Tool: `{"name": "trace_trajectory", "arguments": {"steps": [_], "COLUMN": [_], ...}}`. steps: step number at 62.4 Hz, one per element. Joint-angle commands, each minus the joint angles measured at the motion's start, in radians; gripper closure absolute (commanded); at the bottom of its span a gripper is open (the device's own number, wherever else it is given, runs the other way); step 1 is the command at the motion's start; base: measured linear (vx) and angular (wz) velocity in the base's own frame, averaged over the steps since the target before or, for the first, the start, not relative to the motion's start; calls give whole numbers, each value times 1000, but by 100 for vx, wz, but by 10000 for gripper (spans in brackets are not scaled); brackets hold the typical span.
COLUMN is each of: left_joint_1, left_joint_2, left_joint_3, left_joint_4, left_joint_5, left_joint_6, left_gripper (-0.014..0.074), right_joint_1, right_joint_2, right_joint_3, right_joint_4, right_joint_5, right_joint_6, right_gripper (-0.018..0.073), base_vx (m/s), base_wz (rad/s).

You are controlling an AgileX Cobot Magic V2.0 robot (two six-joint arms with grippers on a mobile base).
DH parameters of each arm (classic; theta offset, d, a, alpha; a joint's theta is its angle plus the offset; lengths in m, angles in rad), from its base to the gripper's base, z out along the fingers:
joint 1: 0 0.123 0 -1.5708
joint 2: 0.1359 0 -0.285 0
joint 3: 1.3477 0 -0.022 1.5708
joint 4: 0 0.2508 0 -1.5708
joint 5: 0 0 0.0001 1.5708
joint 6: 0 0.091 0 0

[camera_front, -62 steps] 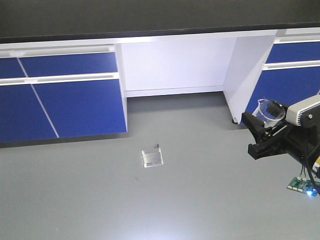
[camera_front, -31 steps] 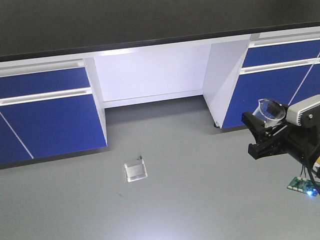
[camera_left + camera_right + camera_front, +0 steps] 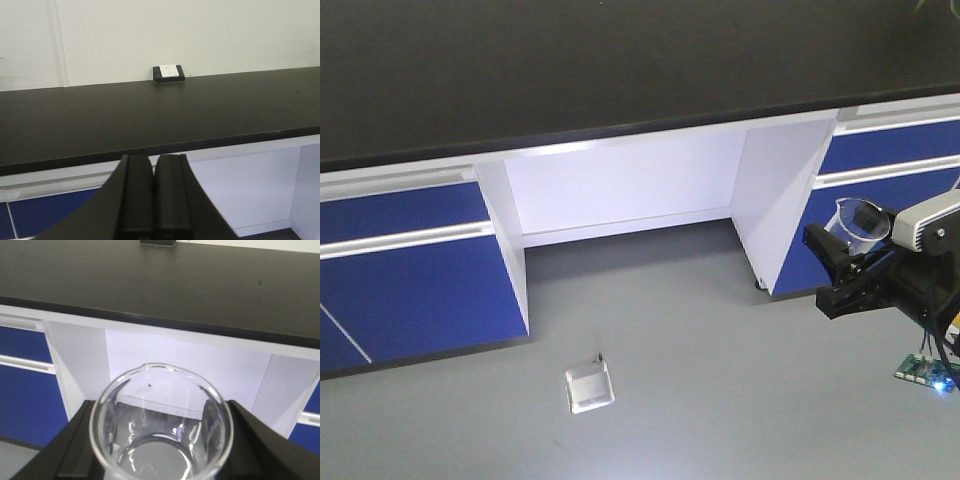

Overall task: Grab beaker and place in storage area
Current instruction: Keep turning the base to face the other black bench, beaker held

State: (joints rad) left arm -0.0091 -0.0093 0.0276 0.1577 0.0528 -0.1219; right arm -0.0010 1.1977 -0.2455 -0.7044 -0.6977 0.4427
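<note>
The right gripper (image 3: 847, 268) carries the beaker (image 3: 161, 440) mouth up, jaws clamped on its sides, apparently so it can be set down level. It hangs short of the bare black storage worktop (image 3: 150, 120). The left gripper (image 3: 153, 167) is idle, jaws pressed together.

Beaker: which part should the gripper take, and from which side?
I'd grip the beaker by its straight wall below the flared rim, coming in horizontally from the sides, fingers on opposite walls, clear of the pouring lip. It stands upright and open-topped; the right gripper holds it this way.
</note>
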Motion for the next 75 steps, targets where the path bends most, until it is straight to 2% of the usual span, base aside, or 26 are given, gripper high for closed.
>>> {"name": "trace_trajectory", "arguments": {"steps": [1,75], "left_joint_1": [0,0], "left_joint_2": [-15,-15], "left_joint_3": [-21,-21], "left_joint_4": [-1,-1], "left_joint_5": [-86,-86], "left_joint_6": [-8,-8], "left_gripper": [603,603], "right_joint_1": [-3,-3], "right_joint_2": [-19,-19], "right_joint_3": [-22,-22], "right_joint_4": [18,18], "right_joint_5": [-77,-77], "right_joint_6": [-1,-1], "right_gripper": [485,485], "base_vx": [31,30], "base_wz": [2,10]}}
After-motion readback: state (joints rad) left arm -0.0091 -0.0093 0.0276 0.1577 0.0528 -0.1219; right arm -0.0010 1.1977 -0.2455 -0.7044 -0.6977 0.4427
